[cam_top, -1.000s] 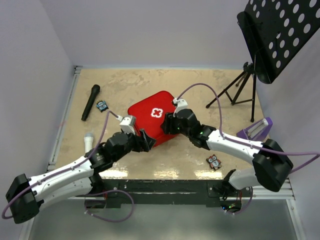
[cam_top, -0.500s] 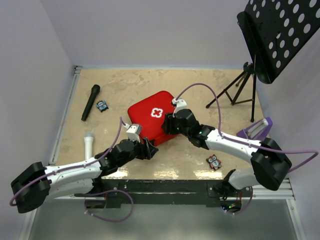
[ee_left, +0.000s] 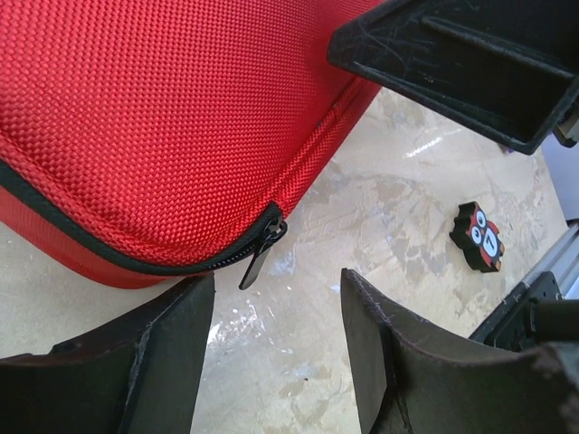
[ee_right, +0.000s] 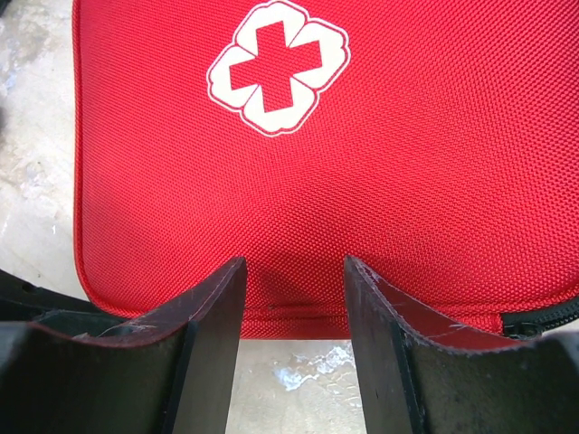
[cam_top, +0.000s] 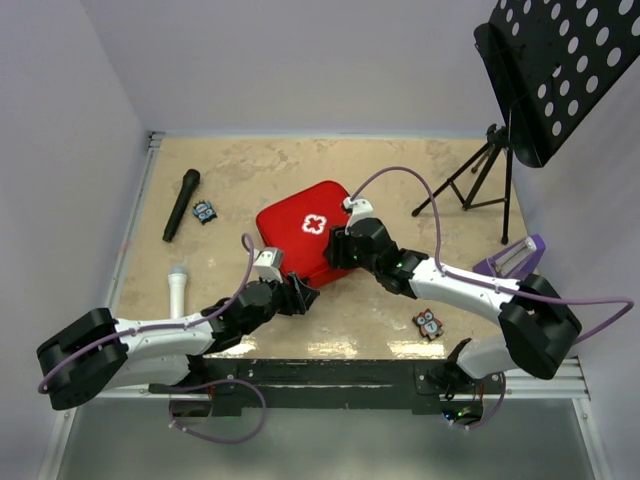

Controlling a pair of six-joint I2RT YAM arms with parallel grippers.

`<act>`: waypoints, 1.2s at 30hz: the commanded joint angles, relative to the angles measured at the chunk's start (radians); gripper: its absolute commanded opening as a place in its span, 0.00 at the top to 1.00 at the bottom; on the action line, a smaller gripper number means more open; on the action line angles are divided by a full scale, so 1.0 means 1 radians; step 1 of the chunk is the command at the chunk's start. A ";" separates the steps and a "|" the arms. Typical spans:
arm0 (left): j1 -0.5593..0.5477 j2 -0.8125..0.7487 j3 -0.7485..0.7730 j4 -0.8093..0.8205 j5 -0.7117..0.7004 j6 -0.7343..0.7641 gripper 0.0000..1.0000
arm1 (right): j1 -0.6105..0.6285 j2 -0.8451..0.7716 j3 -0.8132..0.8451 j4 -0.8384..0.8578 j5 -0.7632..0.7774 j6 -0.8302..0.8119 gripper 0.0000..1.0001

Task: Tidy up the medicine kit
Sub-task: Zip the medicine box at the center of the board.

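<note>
Right now we see the medicine kit (cam_top: 308, 232) lying flat and shut near the middle of the tabletop (cam_top: 400, 190), its white cross (ee_right: 279, 66) facing up. The left arm (cam_top: 170, 335) reaches to the kit's near corner. Its jaws stand apart with nothing between them, and in the left wrist view the black zipper pull (ee_left: 262, 253) hangs at that corner, just ahead of the gap and clear of both fingers. The right arm (cam_top: 450, 285) comes in from the kit's right side. Its jaws are also apart and straddle the near edge of the lid, below the cross; we cannot tell whether they press on the fabric. To the left of the kit a black microphone (cam_top: 182, 204) lies well apart, with a small blue piece (cam_top: 205, 211) between it and the kit. A white microphone (cam_top: 177, 288) lies nearer the arms on that same side. A small owl-faced piece (cam_top: 429, 323) sits to the kit's near right, apart from it.
</note>
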 commanded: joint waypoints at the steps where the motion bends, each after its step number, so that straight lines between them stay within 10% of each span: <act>1: 0.001 0.030 -0.005 0.108 -0.105 -0.047 0.39 | 0.000 0.011 0.001 -0.012 -0.004 0.008 0.48; 11: 0.001 0.046 0.014 0.095 -0.233 -0.053 0.45 | 0.000 0.005 -0.008 -0.029 -0.035 0.020 0.48; 36: 0.085 0.073 -0.066 0.364 -0.002 0.079 0.49 | 0.000 0.037 0.007 -0.024 -0.075 0.022 0.46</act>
